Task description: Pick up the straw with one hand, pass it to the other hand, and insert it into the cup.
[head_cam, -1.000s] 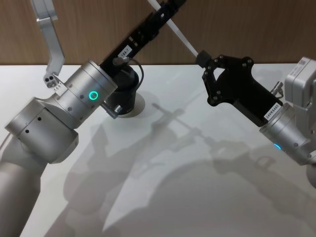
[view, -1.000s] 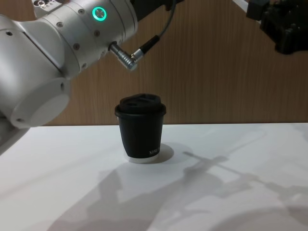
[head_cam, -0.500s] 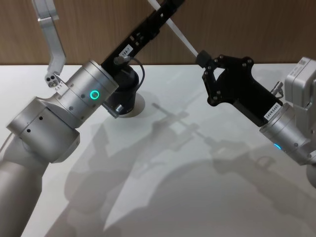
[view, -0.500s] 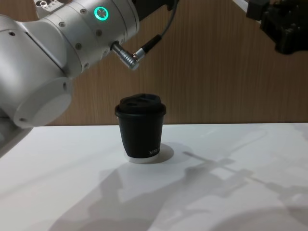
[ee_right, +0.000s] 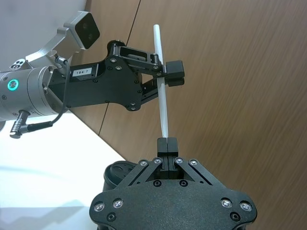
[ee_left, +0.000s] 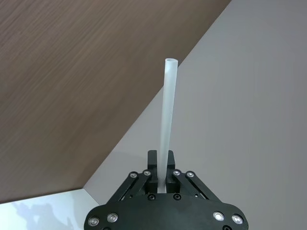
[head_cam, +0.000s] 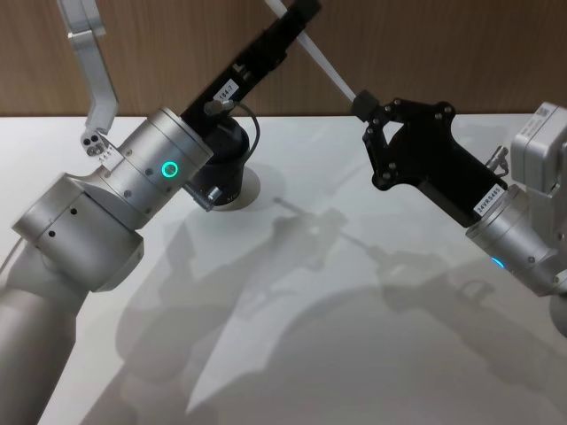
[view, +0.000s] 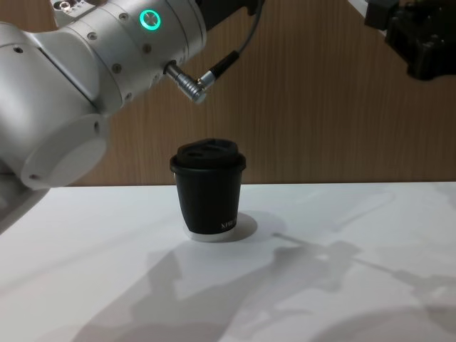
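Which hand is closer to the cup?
Left. The left hand hangs high above the cup, holding the straw; the right hand grips the straw's other end, farther off to the right.

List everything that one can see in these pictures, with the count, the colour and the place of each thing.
straw: 1, white, in the air, held between both grippers
cup: 1, black with black lid, standing on the table under the left arm
table: 1, white, below both arms
wall: 1, brown wood, behind the table
left gripper: 1, black on silver-grey arm with green ring, shut on the straw higher up
right gripper: 1, black, shut on the straw's lower end
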Robot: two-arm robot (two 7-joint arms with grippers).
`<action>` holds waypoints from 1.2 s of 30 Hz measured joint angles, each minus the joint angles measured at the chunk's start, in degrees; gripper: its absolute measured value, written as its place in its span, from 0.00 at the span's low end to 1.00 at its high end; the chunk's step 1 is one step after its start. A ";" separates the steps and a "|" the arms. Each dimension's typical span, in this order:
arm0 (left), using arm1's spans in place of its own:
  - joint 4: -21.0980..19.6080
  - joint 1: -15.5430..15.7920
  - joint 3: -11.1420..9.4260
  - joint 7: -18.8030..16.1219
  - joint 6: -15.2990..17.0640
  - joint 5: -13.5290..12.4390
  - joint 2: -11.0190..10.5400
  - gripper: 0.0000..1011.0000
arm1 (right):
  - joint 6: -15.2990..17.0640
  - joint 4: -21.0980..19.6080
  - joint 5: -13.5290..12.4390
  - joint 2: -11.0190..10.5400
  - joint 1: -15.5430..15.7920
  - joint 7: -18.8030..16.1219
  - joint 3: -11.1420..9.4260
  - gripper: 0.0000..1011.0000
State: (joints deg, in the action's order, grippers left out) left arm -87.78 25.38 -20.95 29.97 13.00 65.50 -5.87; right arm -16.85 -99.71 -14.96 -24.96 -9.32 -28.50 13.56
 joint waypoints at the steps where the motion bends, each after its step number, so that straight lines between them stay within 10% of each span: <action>1: 0.01 0.01 0.00 0.00 0.00 0.01 0.01 0.07 | 0.00 0.00 0.00 0.00 0.00 0.00 0.00 0.00; 14: 0.03 0.02 0.00 0.01 -0.02 0.06 0.05 0.00 | 0.00 0.00 0.00 0.00 0.00 0.00 0.00 0.04; 36: -0.18 0.01 -0.25 -0.34 -0.39 -0.64 -0.39 0.00 | 0.00 0.00 0.00 0.00 0.00 0.00 0.00 0.73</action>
State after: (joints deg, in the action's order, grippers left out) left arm -87.97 25.39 -21.20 29.63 12.61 64.86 -6.26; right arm -16.85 -99.71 -14.96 -24.96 -9.32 -28.49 13.56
